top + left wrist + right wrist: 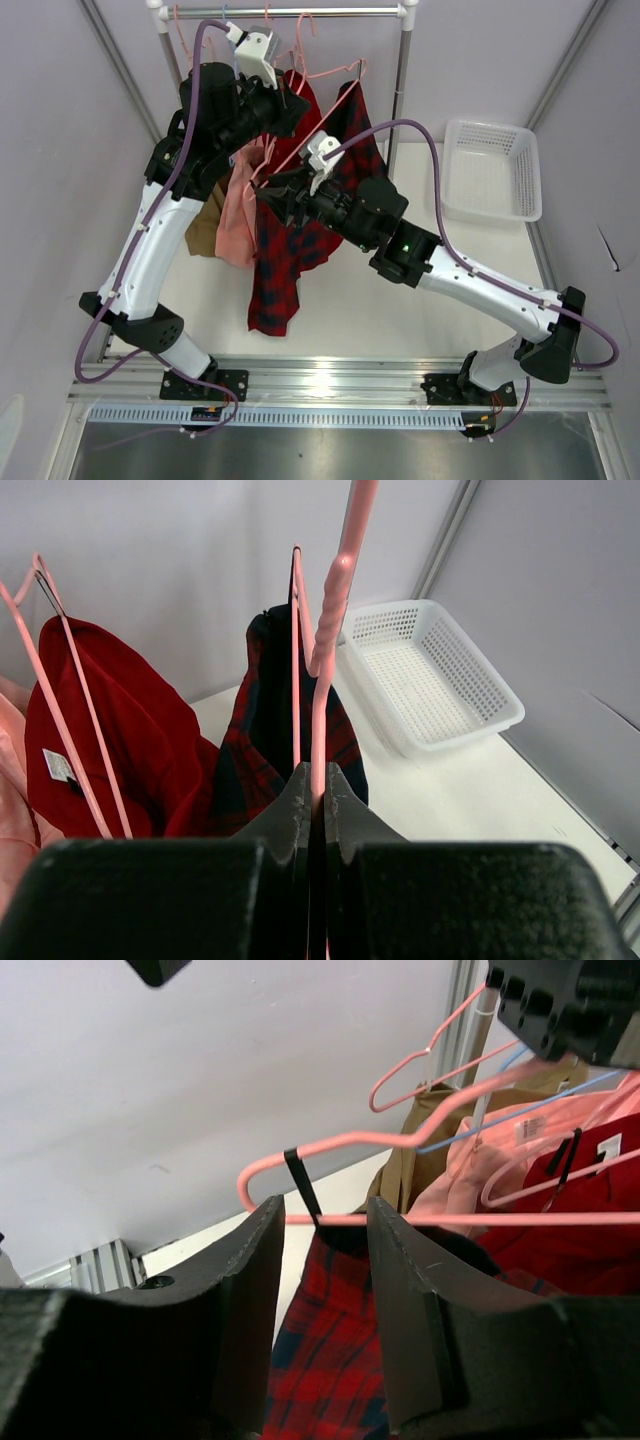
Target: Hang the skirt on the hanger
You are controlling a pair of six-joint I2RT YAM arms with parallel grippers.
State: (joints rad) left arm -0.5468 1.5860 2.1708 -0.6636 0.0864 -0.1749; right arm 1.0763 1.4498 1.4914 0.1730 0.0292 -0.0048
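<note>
The left arm (150, 240) goes up from its base, bends at the elbow and reaches to the rail (300, 12) at the back. The left gripper (317, 780) is pinched tight on the thin pink wire of the hanger (330, 600). The wire comes up from between its fingers (290, 810).

The right arm (480, 285) is raised and stretches across the table (400, 320) to the left. Its wrist points at the low end of the hanger. The right gripper (325, 1215) is about half open. The hanger wire and a black strap (300, 1182) show in the gap between its fingers (250, 1290). The strap is looped over the wire near the hanger's bent end. I cannot tell if the fingers touch the wire or the strap.

The skirt (285, 260) hangs from the hanger, between the two grippers. Its long end droops down over the table, just under the right gripper.

A red top (130, 750) hangs beside the skirt on its own pink hanger. A pink top (238, 215) and a tan one (205, 225) hang further left. A white basket (490, 170) sits on the table, well off to the right.
</note>
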